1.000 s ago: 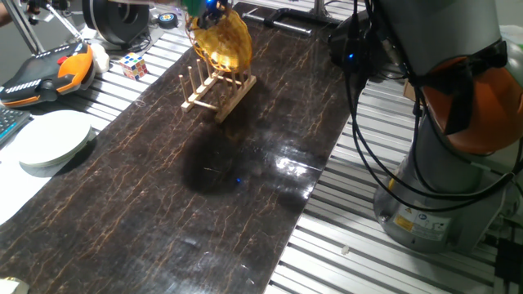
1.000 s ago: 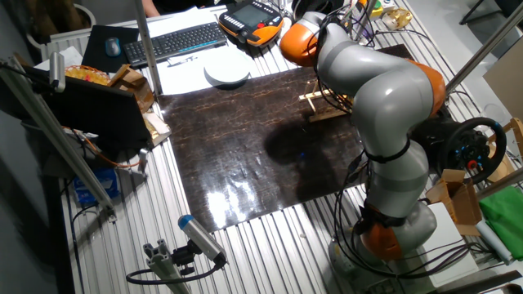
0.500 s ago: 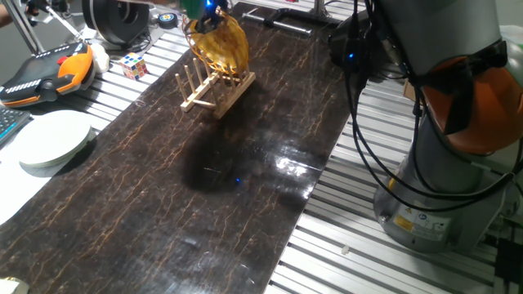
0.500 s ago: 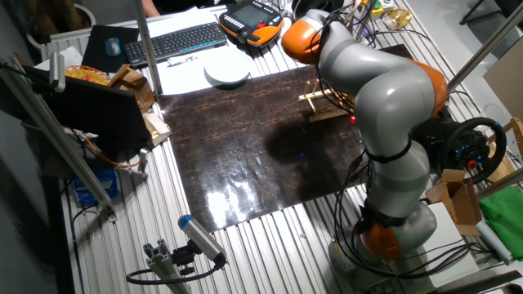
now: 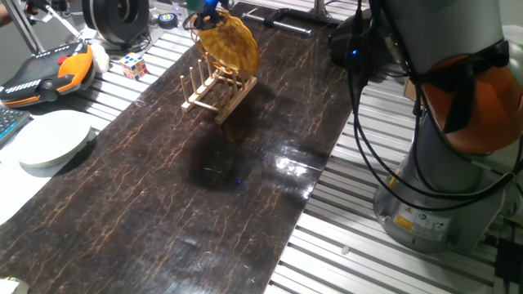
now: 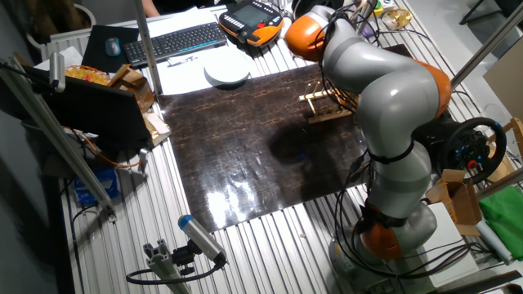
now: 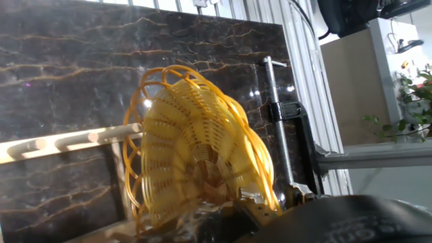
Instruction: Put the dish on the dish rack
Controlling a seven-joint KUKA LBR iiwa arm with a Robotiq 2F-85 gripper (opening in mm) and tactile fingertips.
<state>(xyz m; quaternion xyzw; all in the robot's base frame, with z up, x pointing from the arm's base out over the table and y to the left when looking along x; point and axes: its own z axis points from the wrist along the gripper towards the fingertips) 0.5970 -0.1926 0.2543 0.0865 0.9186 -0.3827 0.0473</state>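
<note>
The dish (image 5: 228, 42) is a yellow-orange woven basket with a scalloped rim. It stands on edge, tilted, over the far end of the wooden dish rack (image 5: 217, 91). My gripper (image 5: 205, 6) is at the dish's upper rim, at the top of this view. In the hand view the dish (image 7: 196, 148) fills the middle, its near rim runs into my blurred gripper (image 7: 224, 216), which is part open, and a rack rail (image 7: 67, 143) shows behind. In the other fixed view my arm hides the dish and gripper; only the rack (image 6: 325, 107) shows.
A plain white plate (image 5: 52, 139) lies at the left edge, also seen in the other fixed view (image 6: 227, 72). A Rubik's cube (image 5: 135, 64) and an orange pendant (image 5: 49, 69) lie beyond the rack. A metal clamp (image 7: 281, 121) stands past it. My base (image 5: 445, 163) is at right.
The dish has shifted slightly right along the rack. The rack has not moved.
</note>
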